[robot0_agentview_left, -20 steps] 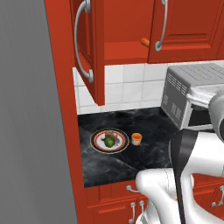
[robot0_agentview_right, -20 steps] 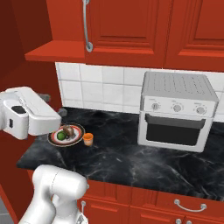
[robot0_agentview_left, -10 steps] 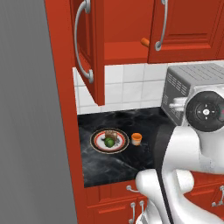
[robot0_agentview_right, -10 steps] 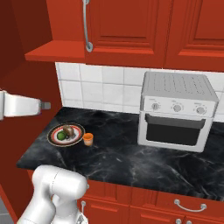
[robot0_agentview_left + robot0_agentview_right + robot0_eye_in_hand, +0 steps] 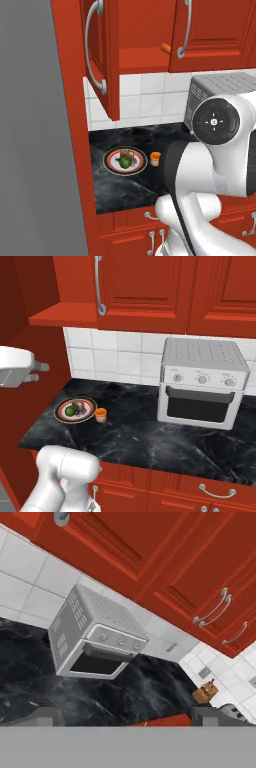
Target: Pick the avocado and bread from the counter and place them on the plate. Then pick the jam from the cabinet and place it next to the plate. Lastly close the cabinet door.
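A boxy grey toaster oven (image 5: 95, 642) with 3 front knobs sits level on the black marble worktop (image 5: 125, 697). Above it run white wall tiles (image 5: 30, 582) and red panelled wooden cabinets (image 5: 165, 557) with curved silver handles (image 5: 214, 607). The hand's (image 5: 127, 714) 2 dark fingertips (image 5: 45, 716) stand wide apart.

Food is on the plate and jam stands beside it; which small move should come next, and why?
Probably swing the open gripper toward the cabinet door, which hangs open. The avocado and bread sit on the plate, the jam beside it.
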